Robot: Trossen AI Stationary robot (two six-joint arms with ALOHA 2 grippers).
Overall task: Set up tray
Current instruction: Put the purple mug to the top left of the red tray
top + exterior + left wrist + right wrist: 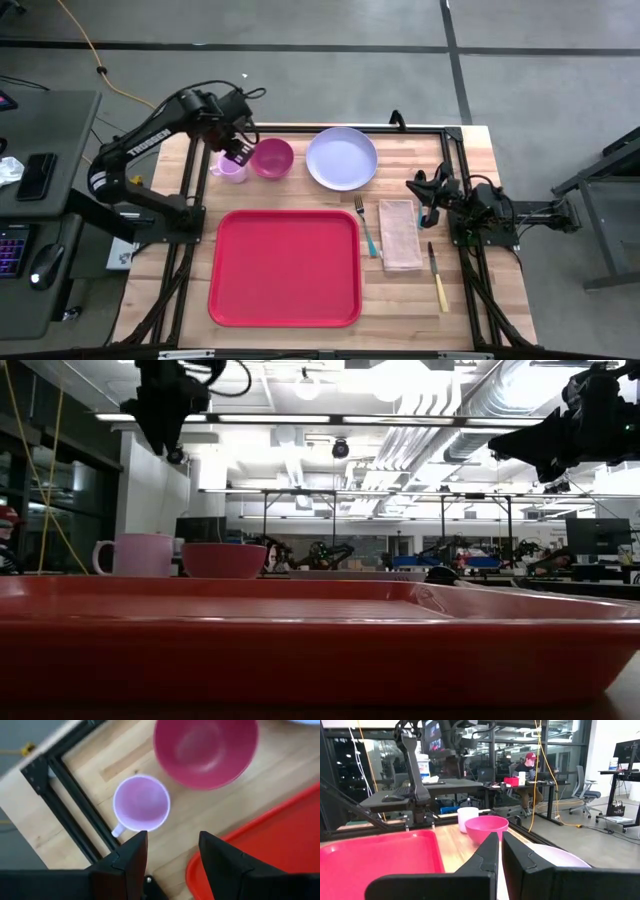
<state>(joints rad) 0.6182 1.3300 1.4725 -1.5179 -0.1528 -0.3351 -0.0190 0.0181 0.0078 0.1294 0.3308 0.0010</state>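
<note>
With the empty tray (285,267) lying flat mid-table, I hang my left gripper (172,855) above the pink mug (141,803) just behind the tray's far-left corner, fingers apart to straddle it, while my right gripper (499,851) waits closed beside the tray.

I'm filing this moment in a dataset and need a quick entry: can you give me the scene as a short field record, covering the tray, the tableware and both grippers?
tray: red tray, nothing on it, centre front of the table
cup: pink cup, behind the tray, beside the bowl
bowl: magenta bowl, upright
plate: lavender plate, right of the bowl
cutlery: fork, napkin, knife, right of the tray
left gripper: left gripper open, above the cup, holding nothing
right gripper: right gripper shut, at the table's right edge
</note>
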